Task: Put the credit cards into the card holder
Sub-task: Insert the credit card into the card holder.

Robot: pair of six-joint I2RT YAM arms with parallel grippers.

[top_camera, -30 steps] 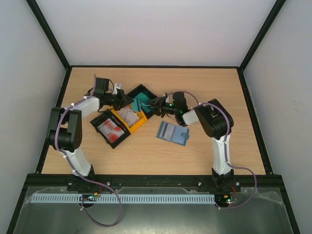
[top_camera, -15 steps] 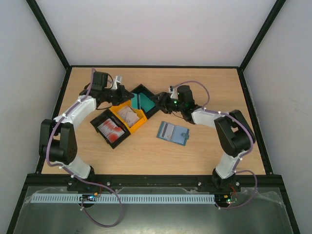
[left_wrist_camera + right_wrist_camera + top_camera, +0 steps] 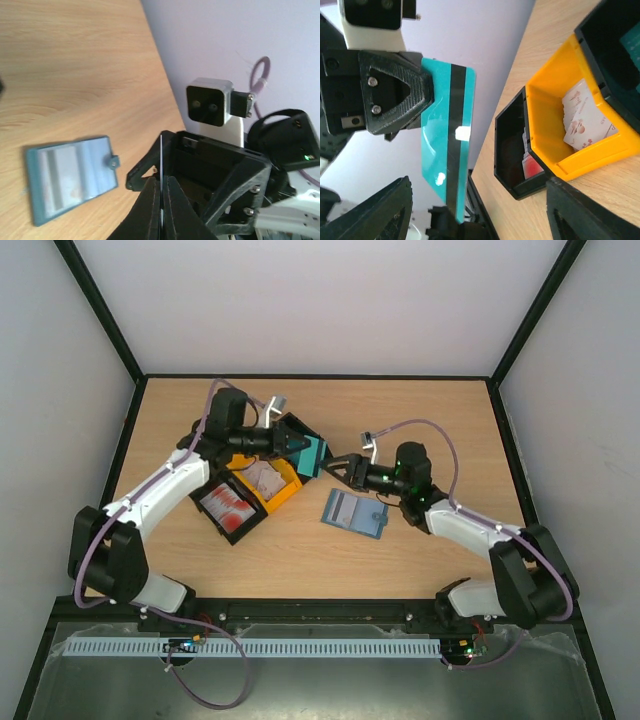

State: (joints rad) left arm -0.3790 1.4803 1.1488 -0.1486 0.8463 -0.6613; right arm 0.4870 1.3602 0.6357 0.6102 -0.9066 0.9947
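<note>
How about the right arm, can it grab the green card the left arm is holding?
Probably yes. The right gripper is open and aimed at the teal card, which the left gripper holds up by one end. Nothing stands between them.

Lab cell: white walls (image 3: 320, 300), black frame (image 3: 101, 310), wood tabletop (image 3: 440, 410)

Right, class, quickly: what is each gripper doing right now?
Left gripper: shut on the teal card.
Right gripper: jaws open, holding nothing.
</note>
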